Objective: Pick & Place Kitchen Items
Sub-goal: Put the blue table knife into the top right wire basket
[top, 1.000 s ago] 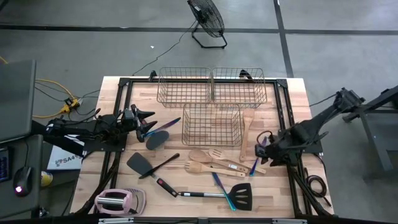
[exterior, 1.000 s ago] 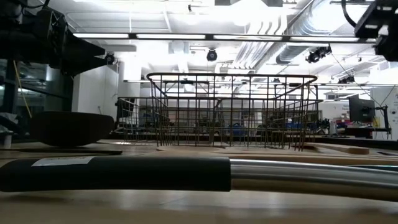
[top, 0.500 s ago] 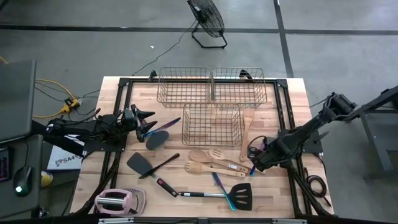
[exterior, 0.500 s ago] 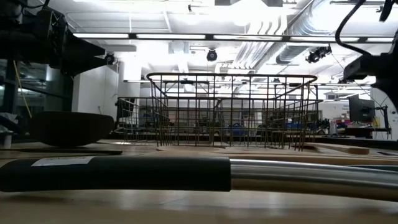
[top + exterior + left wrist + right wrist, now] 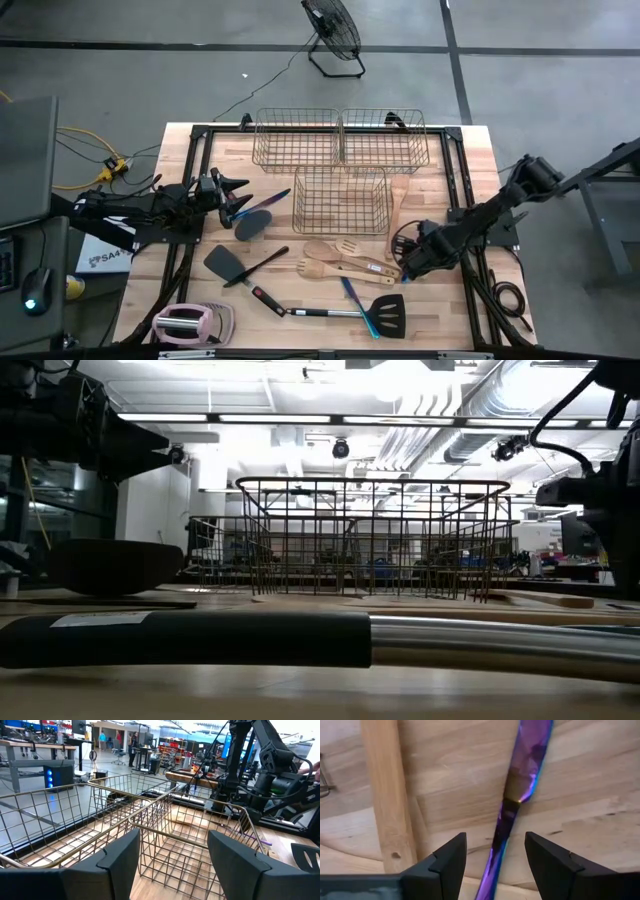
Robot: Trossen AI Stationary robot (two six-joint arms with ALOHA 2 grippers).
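My right gripper (image 5: 404, 262) is open, low over the table beside the pale wooden spoons (image 5: 335, 258). In the right wrist view its fingers (image 5: 449, 857) stand on either side of a thin iridescent purple-teal piece (image 5: 517, 795) lying flat on the wood, beside a wooden handle (image 5: 387, 795). My left gripper (image 5: 240, 197) is open and empty at the table's left, pointing toward the copper wire baskets (image 5: 165, 835). Near it lie a black spoon (image 5: 255, 222) and another iridescent piece (image 5: 268, 202).
Three wire baskets (image 5: 340, 195) stand at the back middle. A wooden spatula (image 5: 397, 205), a black spatula (image 5: 228, 265), a black slotted spatula (image 5: 385, 310) and an iridescent piece (image 5: 355, 298) lie on the table. A pink-and-white gadget (image 5: 190, 322) lies at the near left corner.
My right gripper has gone down and toward the table's left and near edge, coming over the iridescent piece beside the wooden spoons. Nothing on the table has moved.
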